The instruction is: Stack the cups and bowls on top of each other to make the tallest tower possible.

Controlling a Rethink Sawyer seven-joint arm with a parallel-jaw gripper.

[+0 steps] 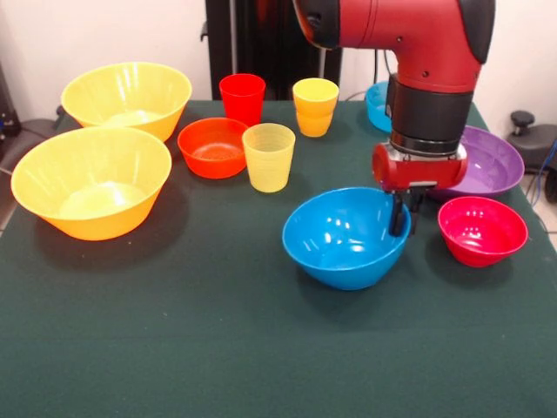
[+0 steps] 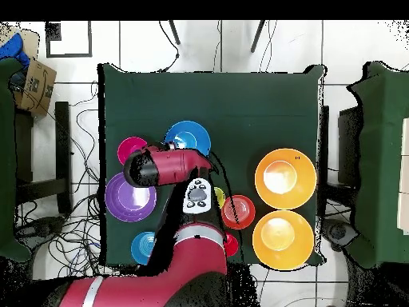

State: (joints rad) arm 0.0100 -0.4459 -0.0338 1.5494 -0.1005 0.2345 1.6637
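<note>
My gripper [image 1: 406, 228] is low at the right rim of the medium blue bowl [image 1: 339, 235], which sits on the table. One finger is inside the bowl and one outside, close together on the rim. The pink-red bowl [image 1: 482, 231] is just to its right, with the wide purple bowl [image 1: 492, 161] behind it. The pale yellow cup [image 1: 269, 157], red cup [image 1: 242, 97] and orange-yellow cup [image 1: 315, 106] stand upright near the orange-red bowl [image 1: 213, 148]. Two large yellow bowls [image 1: 126, 96] [image 1: 91, 183] sit at the left. In the overhead view the arm hides the gripper beside the blue bowl [image 2: 189, 136].
The small light blue bowl [image 1: 378, 103] is partly hidden behind the arm at the table's far edge. All pieces stand apart, none stacked. The green tabletop [image 1: 218, 348] stretches in front of the bowls. Cables lie on the floor around the table [image 2: 80, 120].
</note>
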